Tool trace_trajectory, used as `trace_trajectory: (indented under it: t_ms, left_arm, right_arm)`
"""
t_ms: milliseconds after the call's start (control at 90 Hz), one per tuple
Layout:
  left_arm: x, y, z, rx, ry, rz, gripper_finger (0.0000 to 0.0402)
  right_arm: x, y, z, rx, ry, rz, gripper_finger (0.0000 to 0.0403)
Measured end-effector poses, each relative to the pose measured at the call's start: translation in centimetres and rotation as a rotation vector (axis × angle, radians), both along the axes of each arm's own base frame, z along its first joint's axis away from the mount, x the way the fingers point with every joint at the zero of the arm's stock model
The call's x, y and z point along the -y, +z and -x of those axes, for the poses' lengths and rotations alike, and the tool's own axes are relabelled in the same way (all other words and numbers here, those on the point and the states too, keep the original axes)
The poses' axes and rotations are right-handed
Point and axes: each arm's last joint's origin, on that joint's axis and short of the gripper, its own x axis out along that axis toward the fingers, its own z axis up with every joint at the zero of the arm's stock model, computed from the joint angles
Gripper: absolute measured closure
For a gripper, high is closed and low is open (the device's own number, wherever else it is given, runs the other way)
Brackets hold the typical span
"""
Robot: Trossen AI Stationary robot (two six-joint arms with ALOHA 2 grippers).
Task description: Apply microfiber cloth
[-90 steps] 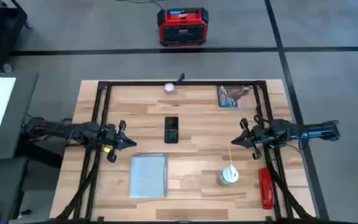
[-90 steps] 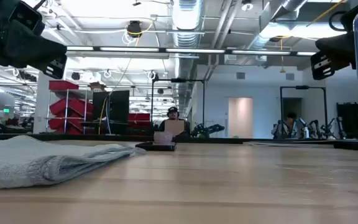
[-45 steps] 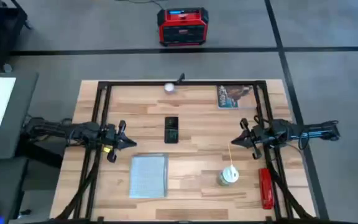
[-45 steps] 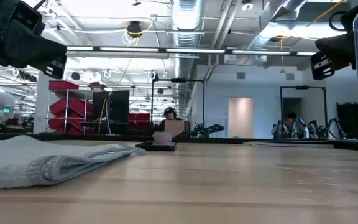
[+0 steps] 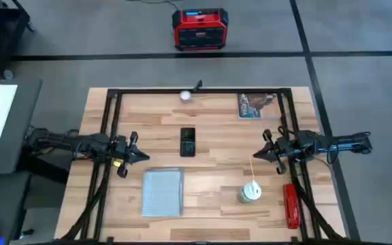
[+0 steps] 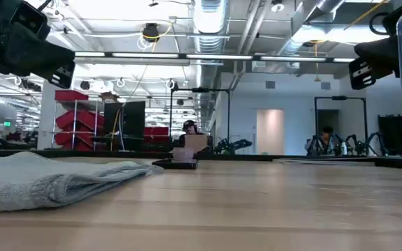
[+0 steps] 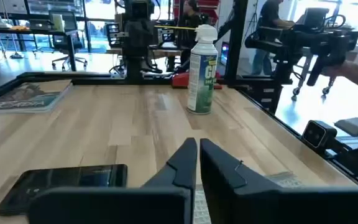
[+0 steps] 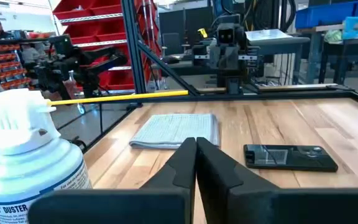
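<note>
The pale grey-blue microfiber cloth point(image 5: 162, 192) lies flat and folded on the wooden table near its front left; it also shows in the low view point(image 6: 54, 178) and the right wrist view point(image 8: 176, 129). The black phone point(image 5: 188, 141) lies at the table's middle, beyond the cloth. My left gripper point(image 5: 146, 156) hovers shut at the table's left, above the cloth's far left corner, touching nothing. My right gripper point(image 5: 256, 155) hovers shut at the right, pointing toward the middle.
A spray can point(image 5: 250, 192) with a yellow straw stands at the front right, near my right gripper. A red tool point(image 5: 290, 205) lies at the right edge. A picture card point(image 5: 256, 105) and a small white ball point(image 5: 185, 96) lie at the far edge.
</note>
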Motion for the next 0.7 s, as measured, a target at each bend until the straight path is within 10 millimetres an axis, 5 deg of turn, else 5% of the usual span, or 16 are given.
trace_trajectory:
  t_ms: [400,700]
  left_arm:
    - [0.0,0.2,-0.1,0.037,0.017,0.006,0.0402]
    - [-0.1,0.2,-0.1,0.032,0.032,0.041,0.0402]
  right_arm:
    - [0.0,0.1,0.0,0.012,0.000,0.002,0.0403]
    - [0.0,2.8,0.5,0.312,-0.017,0.071,0.0403]
